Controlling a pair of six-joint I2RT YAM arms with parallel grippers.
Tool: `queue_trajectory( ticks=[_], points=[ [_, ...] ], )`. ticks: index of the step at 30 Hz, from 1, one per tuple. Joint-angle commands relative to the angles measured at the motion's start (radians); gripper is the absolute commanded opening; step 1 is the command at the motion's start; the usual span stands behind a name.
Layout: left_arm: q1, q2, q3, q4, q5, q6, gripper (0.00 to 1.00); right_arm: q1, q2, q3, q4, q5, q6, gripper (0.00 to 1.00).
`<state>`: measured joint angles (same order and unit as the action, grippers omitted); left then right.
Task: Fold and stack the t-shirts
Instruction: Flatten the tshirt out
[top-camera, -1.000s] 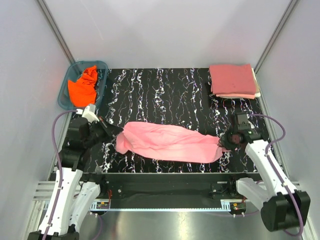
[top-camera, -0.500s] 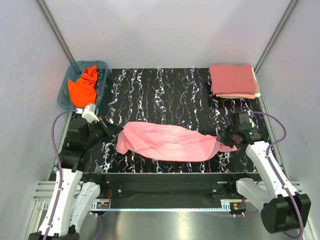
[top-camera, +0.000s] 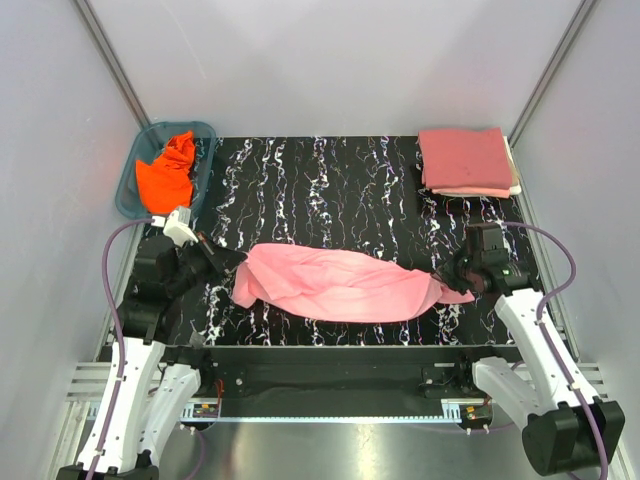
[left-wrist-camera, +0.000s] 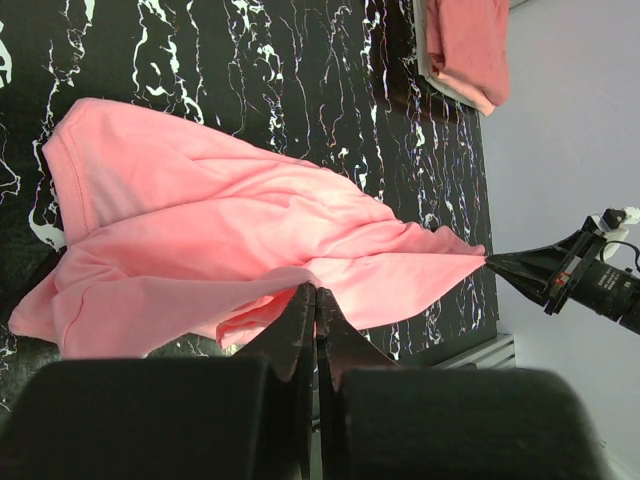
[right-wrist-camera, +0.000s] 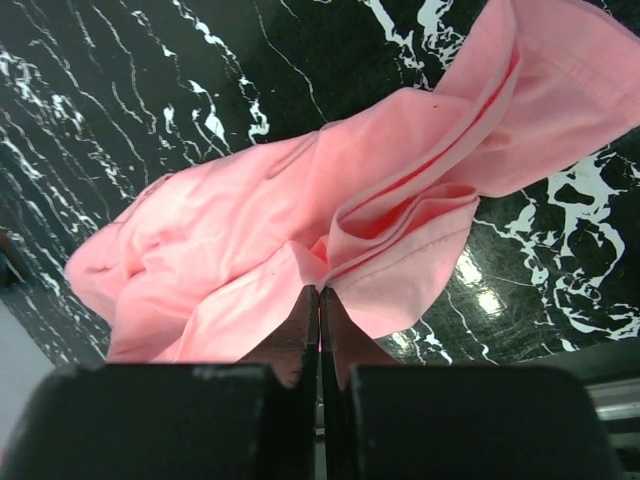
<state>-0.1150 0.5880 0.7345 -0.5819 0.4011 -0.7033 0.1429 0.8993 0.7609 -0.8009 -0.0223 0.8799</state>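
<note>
The light pink t-shirt (top-camera: 335, 285) lies stretched out in a long, rumpled band across the near part of the black marbled table (top-camera: 330, 190), and everything else is placed here against it.

Far to its left and further back, a teal basket (top-camera: 128, 185) sits at the table's corner with the bright orange t-shirt (top-camera: 165, 178) crumpled inside it, well apart from the pink cloth.

At the pink shirt's left end, the left gripper (top-camera: 232, 262) has its fingers pressed together on the fabric. In the left wrist view the two dark fingers (left-wrist-camera: 316, 300) meet at a fold along the near edge of the shirt (left-wrist-camera: 230, 250), with no gap between them. That view also shows a ribbed opening at this end of the shirt. From there the cloth narrows toward the opposite end.

At the pink shirt's right end, the right gripper (top-camera: 445, 281) is likewise clamped on the cloth. The right wrist view shows its fingertips (right-wrist-camera: 319, 295) closed on a hemmed fold of the shirt (right-wrist-camera: 260, 230), with a loose flap lying on the table just beyond them.

Far to the pink shirt's right and further back, at the table's other rear corner, the darker rose-red t-shirt (top-camera: 465, 157) lies folded flat on top of a paler folded shirt (top-camera: 470, 191), whose edge shows along the near side.
</note>
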Motion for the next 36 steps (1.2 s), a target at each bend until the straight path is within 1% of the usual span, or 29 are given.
queue_trajectory(
  ticks=[1,3,5,6,7,8,13,17,20,21,22,23,24,25,26,27,29,30,33,35,36],
  points=[
    [-0.002,-0.007,0.023,0.047,0.027,0.018,0.00,-0.003,-0.046,0.002,0.019,-0.018,0.025,0.00],
    [-0.002,-0.010,0.019,0.048,0.024,0.018,0.00,-0.003,-0.048,0.003,0.016,-0.024,0.027,0.01],
    [-0.002,-0.010,0.016,0.047,0.025,0.018,0.00,-0.003,-0.043,0.017,0.014,-0.065,0.021,0.14],
    [-0.002,-0.010,0.016,0.048,0.025,0.018,0.00,-0.002,-0.042,0.023,0.019,-0.083,0.018,0.15],
    [-0.003,-0.008,0.013,0.047,0.024,0.018,0.00,-0.003,-0.045,0.029,0.025,-0.109,0.018,0.05],
    [-0.003,-0.010,0.013,0.047,0.021,0.019,0.00,-0.003,-0.046,0.031,0.022,-0.113,0.021,0.00],
    [-0.003,-0.008,0.014,0.048,0.019,0.018,0.00,-0.003,-0.105,0.025,0.040,-0.126,0.031,0.00],
    [-0.002,-0.004,0.035,0.047,-0.007,0.037,0.00,-0.003,-0.155,0.028,0.173,-0.252,-0.050,0.00],
    [0.000,0.062,0.193,-0.001,-0.111,0.108,0.00,-0.003,-0.177,0.116,0.193,-0.205,-0.100,0.00],
    [0.000,0.091,0.335,-0.034,-0.131,0.123,0.00,-0.003,-0.169,0.185,0.201,-0.158,-0.113,0.00],
    [0.000,0.155,0.415,-0.045,-0.175,0.151,0.00,-0.003,-0.159,0.227,0.201,-0.133,-0.125,0.00],
    [0.000,0.188,0.498,-0.055,-0.201,0.160,0.00,-0.003,-0.145,0.273,0.201,-0.107,-0.148,0.00],
    [-0.002,0.220,0.664,-0.073,-0.228,0.166,0.00,-0.003,-0.113,0.366,0.201,-0.056,-0.159,0.00],
    [0.000,0.284,0.753,-0.085,-0.272,0.174,0.00,-0.003,-0.094,0.421,0.197,-0.035,-0.170,0.00],
    [0.000,0.317,0.842,-0.101,-0.292,0.176,0.00,-0.003,-0.077,0.475,0.192,-0.019,-0.192,0.00],
    [0.000,0.346,1.017,-0.134,-0.309,0.174,0.00,-0.003,-0.047,0.582,0.186,-0.002,-0.203,0.00],
    [0.000,0.409,1.171,-0.154,-0.335,0.159,0.00,-0.003,-0.027,0.685,0.177,0.010,-0.220,0.00],
    [-0.002,0.420,1.289,-0.163,-0.341,0.150,0.00,-0.002,-0.023,0.774,0.164,0.013,-0.228,0.00],
    [0.000,0.412,1.414,-0.164,-0.338,0.093,0.00,-0.003,-0.060,0.908,0.122,0.016,-0.248,0.00],
    [0.000,0.359,1.419,-0.145,-0.306,0.027,0.00,-0.003,-0.103,0.965,0.095,0.016,-0.252,0.00],
    [0.000,0.336,1.413,-0.141,-0.291,0.004,0.00,-0.003,-0.152,0.980,0.083,0.016,-0.248,0.00]
  ],
)
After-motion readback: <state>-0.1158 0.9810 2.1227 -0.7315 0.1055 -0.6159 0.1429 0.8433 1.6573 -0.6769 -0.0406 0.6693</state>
